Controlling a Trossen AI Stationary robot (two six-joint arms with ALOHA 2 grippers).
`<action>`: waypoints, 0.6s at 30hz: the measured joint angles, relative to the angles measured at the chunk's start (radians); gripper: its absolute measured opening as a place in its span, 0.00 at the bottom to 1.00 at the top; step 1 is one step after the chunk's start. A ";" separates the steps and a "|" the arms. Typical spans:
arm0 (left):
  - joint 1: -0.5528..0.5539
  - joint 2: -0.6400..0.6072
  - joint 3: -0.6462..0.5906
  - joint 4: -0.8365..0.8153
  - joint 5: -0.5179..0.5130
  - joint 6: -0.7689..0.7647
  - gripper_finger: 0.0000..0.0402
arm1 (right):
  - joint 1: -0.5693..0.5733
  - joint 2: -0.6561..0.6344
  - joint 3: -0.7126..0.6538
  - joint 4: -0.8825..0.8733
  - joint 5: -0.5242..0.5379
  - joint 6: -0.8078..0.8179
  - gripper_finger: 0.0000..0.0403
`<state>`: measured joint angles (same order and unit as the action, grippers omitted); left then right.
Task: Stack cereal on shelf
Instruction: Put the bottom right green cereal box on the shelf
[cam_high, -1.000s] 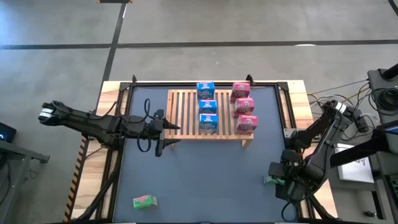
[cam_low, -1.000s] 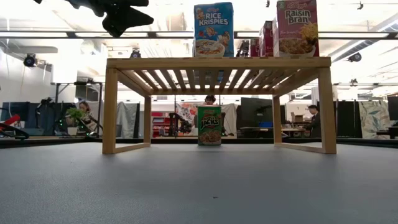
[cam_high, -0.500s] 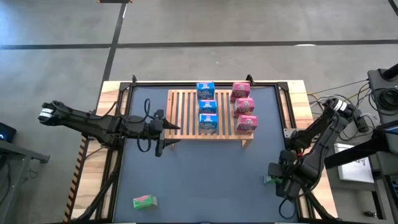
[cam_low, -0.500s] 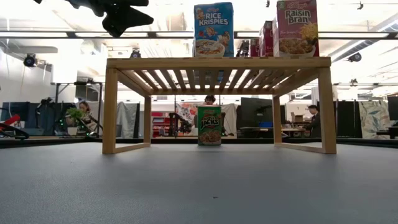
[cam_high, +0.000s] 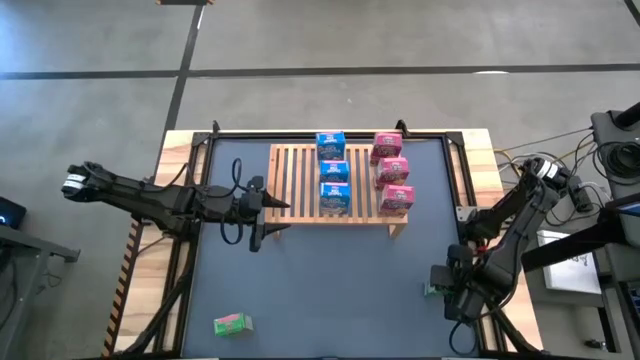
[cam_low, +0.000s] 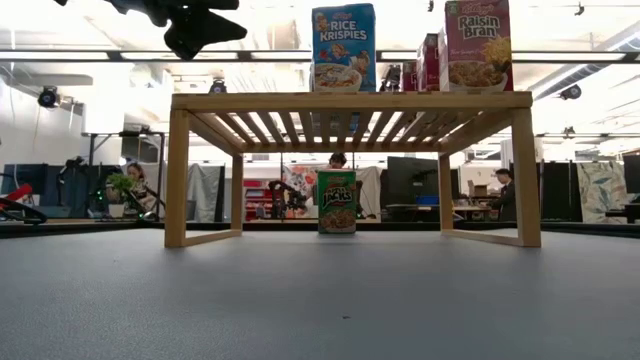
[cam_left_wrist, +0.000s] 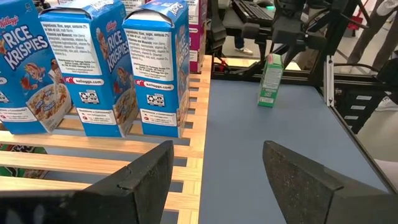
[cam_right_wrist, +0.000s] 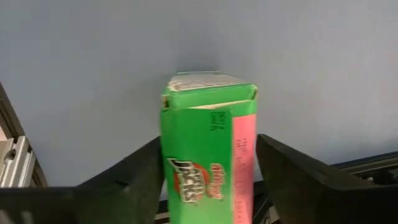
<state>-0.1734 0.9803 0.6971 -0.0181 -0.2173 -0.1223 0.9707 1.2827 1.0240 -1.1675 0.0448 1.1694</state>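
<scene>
Right pincer (cam_right_wrist: 208, 180) straddles an upright green cereal box (cam_right_wrist: 208, 155) at the desk's (cam_high: 330, 290) right edge; pads appear near contact, grip unconfirmed. Left pincer (cam_left_wrist: 217, 180) hangs spread beside the shelf (cam_high: 300, 180). Risk: an off-centre squeeze tipping the box.

A green printed cardboard cereal box (cam_right_wrist: 208, 146) stands upright between the two dark fingers (cam_right_wrist: 134, 180) of the right gripper (cam_right_wrist: 211, 177), on the dark grey tabletop (cam_right_wrist: 93, 62).

- We read "Rice Krispies" on the blue boxes (cam_left_wrist: 93, 68) atop the rack (cam_low: 350, 102).
- "Raisin Bran" on the pink box (cam_low: 478, 45) there.
- "Jacks" on the green box (cam_low: 337, 202) beneath.
</scene>
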 joint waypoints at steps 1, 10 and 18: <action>0.000 0.000 0.000 0.000 0.000 0.000 0.58 | 0.000 0.000 0.002 -0.001 0.000 0.001 0.55; 0.000 0.000 0.000 0.002 0.000 -0.002 0.58 | 0.000 0.000 0.066 -0.004 0.008 -0.011 0.37; 0.000 0.000 0.000 0.019 0.000 -0.003 0.58 | -0.035 0.000 0.223 -0.005 0.075 -0.074 0.31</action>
<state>-0.1734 0.9804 0.6968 0.0006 -0.2173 -0.1253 0.9355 1.2827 1.2474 -1.1725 0.1201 1.0950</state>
